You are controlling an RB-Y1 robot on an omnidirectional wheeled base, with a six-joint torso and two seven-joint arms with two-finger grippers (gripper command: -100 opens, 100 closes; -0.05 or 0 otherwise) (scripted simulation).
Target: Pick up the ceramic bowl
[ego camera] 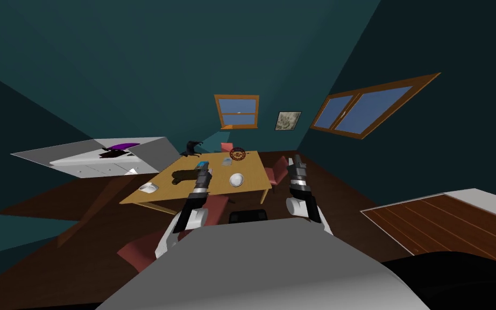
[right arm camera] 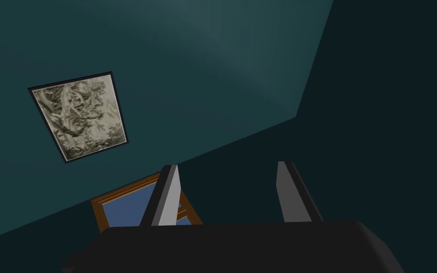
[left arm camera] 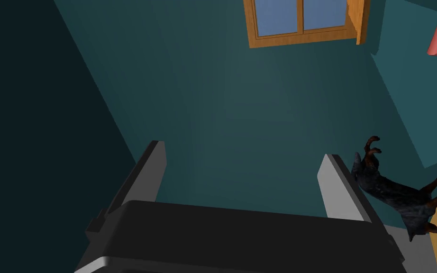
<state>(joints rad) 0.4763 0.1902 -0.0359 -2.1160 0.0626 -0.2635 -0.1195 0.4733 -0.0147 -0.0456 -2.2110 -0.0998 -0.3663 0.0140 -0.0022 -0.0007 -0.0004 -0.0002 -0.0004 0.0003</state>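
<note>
The round white bowl [ego camera: 236,180] sits on the wooden table [ego camera: 252,189], toward its near right part. My left gripper [ego camera: 204,168] hovers above the table to the left of the bowl; its wrist view shows it open [left arm camera: 243,149] with nothing between the fingers. Raised beyond the table's right edge is my right gripper [ego camera: 297,159], clear of the bowl. Its fingers [right arm camera: 227,164] stand apart, narrower than the left's, and nothing is between them.
Also on the table are a second white dish [ego camera: 148,187] near the left corner, a dark lump [ego camera: 184,175], a small grey item [ego camera: 226,161], a round red-brown ring [ego camera: 237,154] and a dark dog figure [ego camera: 192,146] [left arm camera: 393,189]. Reddish chairs [ego camera: 280,169] surround it. A white cabinet [ego camera: 107,157] stands left.
</note>
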